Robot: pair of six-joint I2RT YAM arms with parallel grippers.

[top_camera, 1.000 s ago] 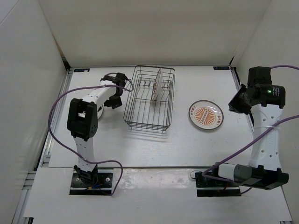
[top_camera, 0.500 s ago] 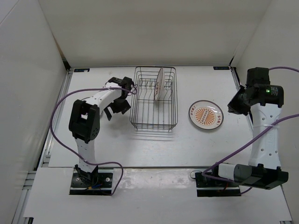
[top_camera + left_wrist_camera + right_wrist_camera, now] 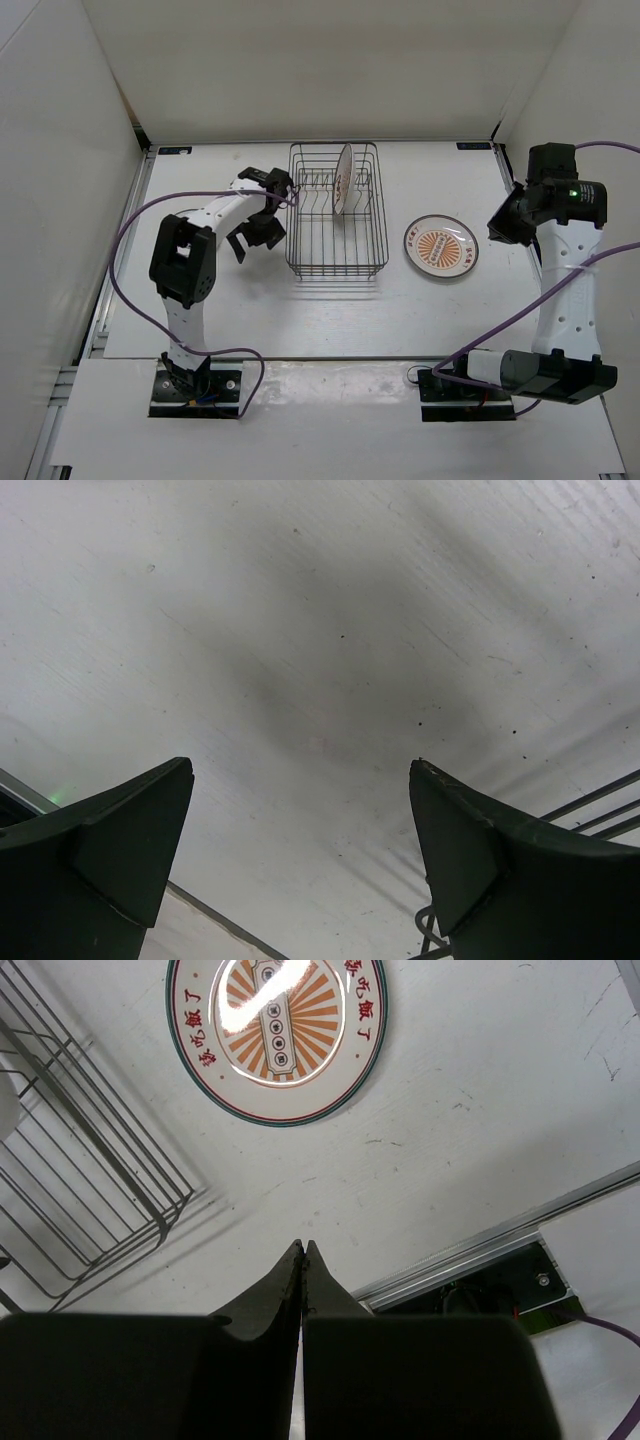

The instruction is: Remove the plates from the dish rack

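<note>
The dark wire dish rack (image 3: 337,245) stands at the table's middle. One white plate (image 3: 343,178) stands upright on edge in its far slots. A second plate (image 3: 441,246) with an orange sunburst centre lies flat on the table right of the rack, and shows in the right wrist view (image 3: 275,1030). My left gripper (image 3: 255,238) is open and empty beside the rack's left wall; its wrist view (image 3: 300,765) shows bare table between the jaws. My right gripper (image 3: 505,228) is shut and empty, above the table right of the flat plate (image 3: 303,1245).
White walls enclose the table on three sides. A metal rail (image 3: 500,1245) runs along the table's right edge under my right gripper. Rack wires (image 3: 600,805) show at the left wrist view's lower right. Purple cables trail from both arms.
The rack has shifted right and turned square to the table. My left gripper has moved right and a little toward the front, staying left of the rack. The right arm barely moved.
</note>
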